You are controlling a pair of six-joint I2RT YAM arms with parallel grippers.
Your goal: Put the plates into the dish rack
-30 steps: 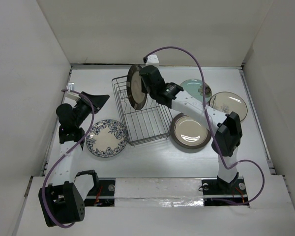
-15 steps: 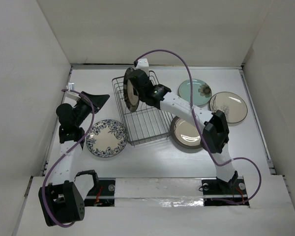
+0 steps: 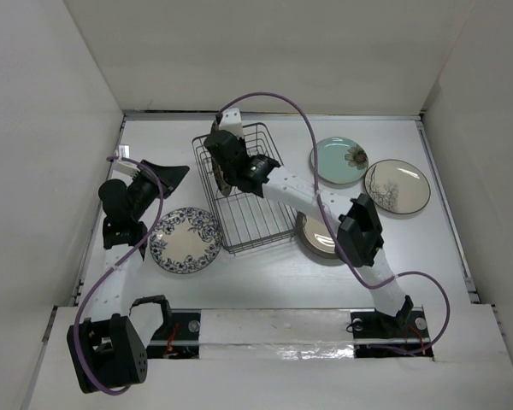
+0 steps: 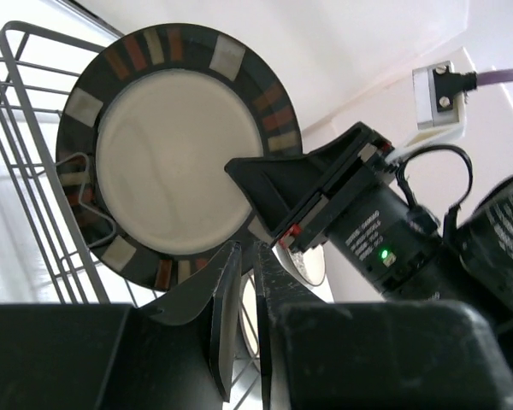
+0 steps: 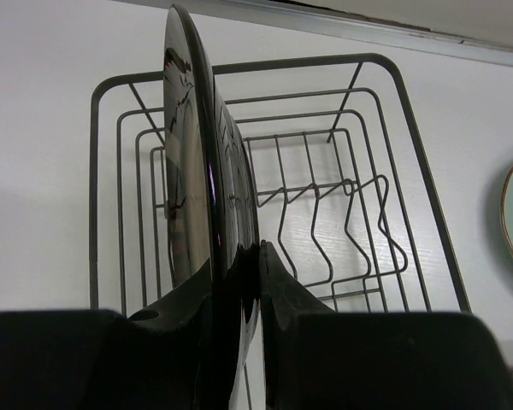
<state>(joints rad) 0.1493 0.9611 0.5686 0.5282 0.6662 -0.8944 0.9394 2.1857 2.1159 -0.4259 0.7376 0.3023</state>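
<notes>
My right gripper point(image 3: 225, 162) is shut on the rim of a dark plate point(image 5: 197, 162), holding it upright and edge-on over the left side of the dish rack point(image 3: 256, 213). From the left wrist view this plate point(image 4: 171, 145) shows a cream face and a dark rim with coloured patches, among the rack wires point(image 4: 21, 137). My left gripper point(image 3: 181, 172) hovers left of the rack, its fingers nearly together with nothing between them. On the table lie a blue-and-white floral plate point(image 3: 185, 240), a pale teal plate point(image 3: 340, 160), a cream branch plate point(image 3: 397, 185) and a brown-rimmed plate point(image 3: 312, 237), half hidden under my right arm.
White walls close in the table on the left, back and right. The rack's tines point(image 5: 342, 213) stand free to the right of the held plate. My right arm stretches across the middle of the rack's right edge, and a purple cable point(image 3: 282, 102) arcs above it.
My right arm has shifted slightly left with the dark plate, and lower. The left arm has stayed put.
</notes>
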